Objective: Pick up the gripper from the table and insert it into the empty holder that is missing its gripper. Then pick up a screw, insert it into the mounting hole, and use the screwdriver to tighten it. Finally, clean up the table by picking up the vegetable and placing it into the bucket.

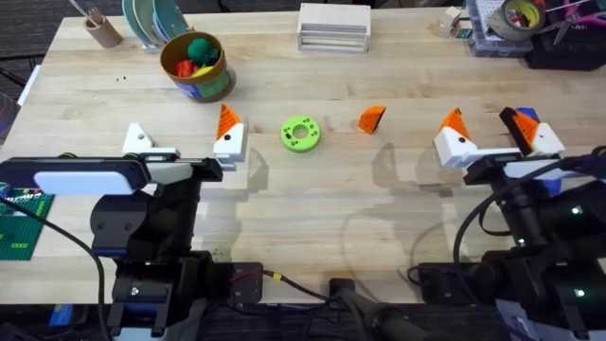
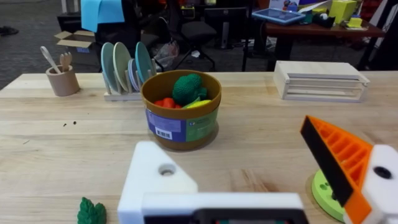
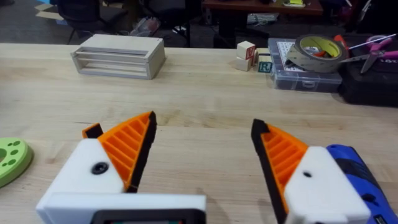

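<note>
The loose orange gripper lies on the table at centre right. My left gripper is open. One of its fingers is the bare white holder with a hole in it, and the other carries an orange ribbed tip. A small green vegetable lies close by the holder. The bucket holds several toy vegetables. My right gripper is open, both fingers orange-tipped. A blue body, apparently the screwdriver, shows by its outer finger, mostly hidden.
A green disc sits between the two grippers. Along the back stand a brown cup with sticks, a plate rack, a wooden box and a clear case with a tape roll. A green baseplate lies far left.
</note>
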`<act>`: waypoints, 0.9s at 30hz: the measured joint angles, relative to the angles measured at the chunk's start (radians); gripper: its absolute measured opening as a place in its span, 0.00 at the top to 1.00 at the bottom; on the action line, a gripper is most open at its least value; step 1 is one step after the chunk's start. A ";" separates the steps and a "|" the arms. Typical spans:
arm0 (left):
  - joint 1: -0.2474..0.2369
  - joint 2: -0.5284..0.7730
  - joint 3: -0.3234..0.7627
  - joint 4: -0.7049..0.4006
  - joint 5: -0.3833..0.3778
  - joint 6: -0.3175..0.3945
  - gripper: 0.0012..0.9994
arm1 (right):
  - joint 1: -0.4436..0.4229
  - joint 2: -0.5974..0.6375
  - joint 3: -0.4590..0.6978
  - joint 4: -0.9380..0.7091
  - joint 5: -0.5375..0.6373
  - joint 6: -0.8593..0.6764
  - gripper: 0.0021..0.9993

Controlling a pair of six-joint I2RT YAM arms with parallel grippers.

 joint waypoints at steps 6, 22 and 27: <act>0.000 0.000 0.000 0.000 0.000 0.000 0.01 | 0.000 0.000 0.000 -0.006 0.000 0.000 0.01; 0.000 0.000 0.016 -0.091 -0.046 -0.048 0.01 | 0.000 0.000 0.001 0.008 0.004 0.018 0.01; 0.000 0.028 0.154 -0.235 -0.138 -0.074 0.01 | 0.000 0.003 0.057 -0.038 0.004 0.049 0.01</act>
